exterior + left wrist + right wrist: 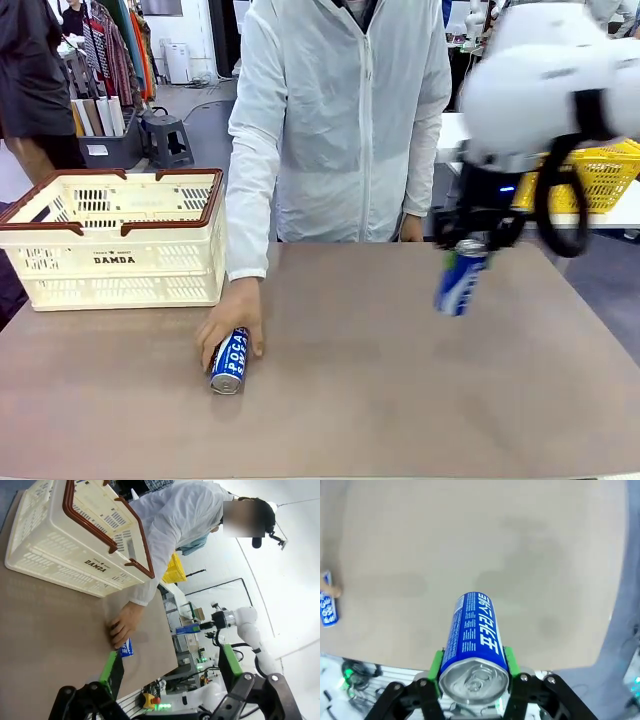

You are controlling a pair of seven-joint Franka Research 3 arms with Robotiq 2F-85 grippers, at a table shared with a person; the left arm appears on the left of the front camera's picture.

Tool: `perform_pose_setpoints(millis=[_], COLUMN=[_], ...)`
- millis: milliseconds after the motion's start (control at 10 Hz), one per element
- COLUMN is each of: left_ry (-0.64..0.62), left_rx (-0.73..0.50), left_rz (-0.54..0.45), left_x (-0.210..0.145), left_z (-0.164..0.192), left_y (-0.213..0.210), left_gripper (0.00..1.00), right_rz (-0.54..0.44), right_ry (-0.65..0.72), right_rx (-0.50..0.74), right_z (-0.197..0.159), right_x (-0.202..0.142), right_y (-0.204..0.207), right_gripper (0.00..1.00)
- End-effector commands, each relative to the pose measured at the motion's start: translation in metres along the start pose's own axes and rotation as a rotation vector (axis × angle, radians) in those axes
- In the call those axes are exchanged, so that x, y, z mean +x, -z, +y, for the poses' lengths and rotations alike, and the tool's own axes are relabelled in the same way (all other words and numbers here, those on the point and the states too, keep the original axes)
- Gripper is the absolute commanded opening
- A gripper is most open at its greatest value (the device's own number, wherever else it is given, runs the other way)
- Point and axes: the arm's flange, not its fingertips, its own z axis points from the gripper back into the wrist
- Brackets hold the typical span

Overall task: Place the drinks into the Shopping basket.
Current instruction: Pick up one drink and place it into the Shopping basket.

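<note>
The right gripper is clenched on a blue can with white lettering. The can sits squarely between the two green pads, which press on opposite sides of it near its silver pull-tab end, and the rest of its body extends out past the fingertips. In the front view this can hangs tilted in the air above the right side of the brown table, touching nothing but the gripper. It is well apart from the Shopping basket, a cream slotted crate with a dark brown rim that stands on the far left of the table. A second blue can lies on its side on the table, in front of the basket's right corner. The person's hand rests on top of it. The left gripper is raised above the table with its jaws spread wide and nothing between them, the basket and the lying can well beyond its fingertips.
</note>
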Motion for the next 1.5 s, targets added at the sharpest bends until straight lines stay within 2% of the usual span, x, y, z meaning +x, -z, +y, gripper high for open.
perform_pose_setpoints(millis=[0, 100, 300, 500, 700, 1000, 1100, 1200, 1400], left_ry=[0.019, 0.019, 0.019, 0.019, 0.019, 0.019, 0.019, 0.019, 0.019], left_rx=[-0.022, -0.022, -0.022, -0.022, -0.022, -0.022, -0.022, -0.022, -0.022], left_rz=[-0.012, -0.012, -0.012, -0.012, -0.012, -0.012, -0.012, -0.012, -0.012], left_x=[0.001, 0.001, 0.001, 0.001, 0.001, 0.001, 0.001, 0.001, 0.001], left_z=[0.000, 0.000, 0.000, 0.000, 0.000, 0.000, 0.000, 0.000, 0.000], left_y=[0.000, 0.000, 0.000, 0.000, 0.000, 0.000, 0.000, 0.000, 0.000], left_gripper=[1.00, 1.00, 1.00, 1.00, 1.00, 1.00, 1.00, 1.00, 1.00], right_rz=[-0.030, -0.054, -0.066, -0.060, -0.049, -0.008, -0.007, 0.013, 0.069], right_ry=[0.136, 0.214, 0.275, 0.238, 0.126, -0.085, -0.163, -0.195, -0.157], right_rx=[0.062, 0.081, 0.114, 0.103, 0.085, -0.038, -0.019, -0.005, 0.017], right_z=[-0.059, -0.083, -0.104, -0.084, -0.027, 0.097, 0.133, 0.166, 0.230], right_x=[-0.036, -0.045, -0.050, -0.039, -0.021, 0.012, 0.024, 0.035, 0.054], right_y=[-0.017, -0.020, -0.018, -0.012, -0.004, 0.020, 0.034, 0.050, 0.085], right_gripper=[0.00, 0.00, 0.00, 0.00, 0.00, 0.00, 0.00, 0.00, 0.00])
